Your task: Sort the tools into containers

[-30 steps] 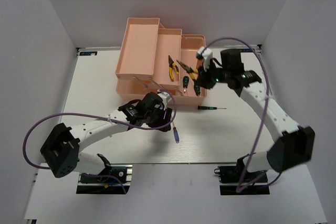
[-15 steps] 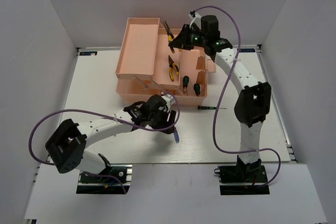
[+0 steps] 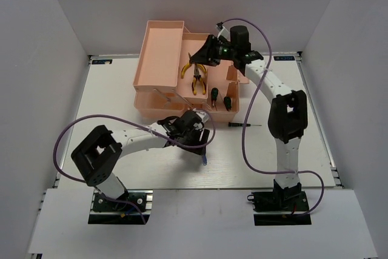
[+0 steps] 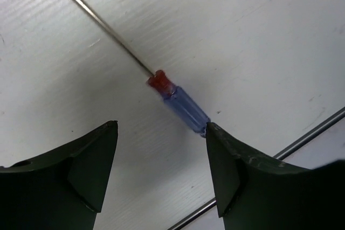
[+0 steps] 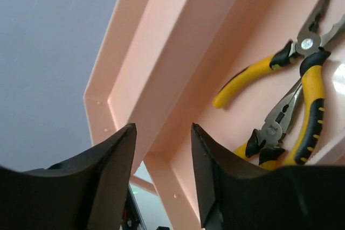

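Peach-pink toolbox (image 3: 159,59): open at the far middle of the white table (image 3: 285,150), trays stepped out toward the back left.
Middle tray (image 3: 193,42): holds both yellow-and-black pliers (image 3: 197,78), one in front of the other, the front one's nose between the rear one's handles (clearest from the right wrist).
Front right compartment (image 3: 224,111): two green-and-black screwdrivers (image 3: 214,94) lie in it, close together.
Right gripper (image 5: 161,160): fingers apart, nothing between them. It hangs over the middle tray just behind the pliers, with tray walls and pliers in its view.
Left gripper (image 4: 161,171): jaws spread wide, empty, low over the table just in front of the toolbox.
Blue-handled screwdriver (image 4: 185,110): flat on the bare table, not in any tray. It has a translucent blue grip, a red collar and a thin steel shaft running away from the left gripper. The butt of the grip sits right at the tip of one finger (contact cannot be judged).
Loose screwdriver (image 3: 239,124): small, with a dark handle and a green band. It lies on the table in front of the toolbox's right corner, apart from both grippers.
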Robot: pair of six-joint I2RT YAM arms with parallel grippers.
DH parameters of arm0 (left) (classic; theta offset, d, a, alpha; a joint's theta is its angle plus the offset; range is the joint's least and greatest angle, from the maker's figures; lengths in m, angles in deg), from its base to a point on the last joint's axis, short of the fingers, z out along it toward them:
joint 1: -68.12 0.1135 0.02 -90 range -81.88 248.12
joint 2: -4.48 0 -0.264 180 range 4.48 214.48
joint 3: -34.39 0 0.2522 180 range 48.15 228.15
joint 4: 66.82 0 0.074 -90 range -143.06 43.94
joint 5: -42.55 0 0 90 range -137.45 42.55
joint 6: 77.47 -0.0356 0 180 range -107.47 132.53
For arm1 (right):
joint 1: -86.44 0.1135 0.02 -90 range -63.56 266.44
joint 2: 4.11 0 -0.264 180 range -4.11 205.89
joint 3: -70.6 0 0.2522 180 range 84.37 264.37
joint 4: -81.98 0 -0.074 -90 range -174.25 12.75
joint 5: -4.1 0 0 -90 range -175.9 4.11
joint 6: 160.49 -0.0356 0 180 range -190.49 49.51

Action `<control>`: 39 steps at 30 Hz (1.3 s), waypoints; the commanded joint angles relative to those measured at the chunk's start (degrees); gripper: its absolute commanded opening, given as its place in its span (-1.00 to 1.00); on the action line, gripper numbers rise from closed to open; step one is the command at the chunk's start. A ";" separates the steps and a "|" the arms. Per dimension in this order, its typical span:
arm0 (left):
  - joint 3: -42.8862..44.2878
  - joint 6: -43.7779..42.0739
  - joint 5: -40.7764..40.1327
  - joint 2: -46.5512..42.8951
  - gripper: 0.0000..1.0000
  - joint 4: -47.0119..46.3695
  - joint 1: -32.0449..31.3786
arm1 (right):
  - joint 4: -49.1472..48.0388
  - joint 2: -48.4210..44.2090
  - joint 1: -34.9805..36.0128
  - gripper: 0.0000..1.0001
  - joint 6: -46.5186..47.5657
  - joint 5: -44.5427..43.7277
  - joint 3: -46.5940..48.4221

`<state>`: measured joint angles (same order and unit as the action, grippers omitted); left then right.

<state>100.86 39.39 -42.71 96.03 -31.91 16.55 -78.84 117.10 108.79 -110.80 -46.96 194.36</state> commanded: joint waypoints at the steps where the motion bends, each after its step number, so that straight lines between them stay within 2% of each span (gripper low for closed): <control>1: 3.62 0.31 0.71 -0.50 0.53 -1.28 -0.28 | -4.79 -4.65 -1.16 0.04 0.93 5.00 1.54; 4: 4.16 0.31 1.33 0.03 0.53 -1.81 -0.28 | -0.69 -7.91 -2.92 0.10 7.33 5.89 -0.21; 7: 5.48 0.31 1.33 2.31 0.53 -1.11 -0.81 | 7.24 -12.92 -5.12 0.81 19.35 1.51 -4.69; 9: 7.49 0.92 1.33 4.68 0.53 0.99 -0.81 | 10.48 -16.79 -7.39 0.81 24.30 -1.30 -11.00; 13: 10.30 1.45 0.19 8.55 0.50 4.85 -1.51 | 14.27 -19.95 -11.87 0.81 28.62 1.13 -18.12; 17: 12.94 1.45 -1.82 12.42 0.45 7.32 -2.65 | 13.67 -22.59 -15.05 0.81 27.84 3.95 -24.03; 20: 14.87 1.98 -2.71 15.23 0.34 9.26 -3.18 | 12.61 -24.35 -16.63 0.81 26.78 4.83 -28.07; 25: 16.55 2.50 -5.61 17.26 -0.34 13.74 -3.80 | 12.87 -25.93 -18.22 0.81 26.86 5.89 -30.63; 27: 16.55 3.03 -7.10 17.26 -0.34 15.94 -4.33 | 14.27 -26.20 -18.92 0.81 29.05 5.54 -31.51; 30: 15.85 3.03 -8.42 17.26 -0.47 17.70 -4.85 | 16.03 -27.34 -19.62 0.81 33.44 2.38 -33.17; 31: 15.15 3.03 -9.03 17.26 -0.62 18.40 -4.85 | 16.21 -28.12 -20.15 0.81 34.16 1.59 -33.96; 34: 14.62 3.03 -9.57 16.04 -0.88 19.02 -5.38 | 19.37 -28.83 -20.77 0.81 40.04 -1.93 -34.58; 35: 14.62 1.90 -9.04 15.33 -0.92 19.02 -5.38 | 20.51 -28.83 -21.03 0.81 39.96 -2.11 -34.50; 36: 15.23 1.02 -8.34 12.72 -0.94 18.32 -5.99 | 22.08 -29.10 -21.73 0.81 44.75 -1.59 -35.02; 37: 15.75 -0.12 -7.47 10.86 -0.94 17.53 -6.00 | 22.62 -29.45 -21.73 0.74 46.19 -0.54 -35.37; 38: 15.76 -1.26 -6.50 8.76 -0.97 16.57 -6.00 | 22.89 -29.54 -23.39 0.57 47.77 1.30 -35.55; 39: 17.24 -3.10 -5.88 4.56 -0.97 15.34 -6.00 | 23.59 -29.80 -24.19 0.27 50.40 1.05 -36.07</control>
<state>117.03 40.54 -49.38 109.69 -16.85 11.13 -59.26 89.69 86.93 -69.19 -46.83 159.61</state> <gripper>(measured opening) 0.294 0.699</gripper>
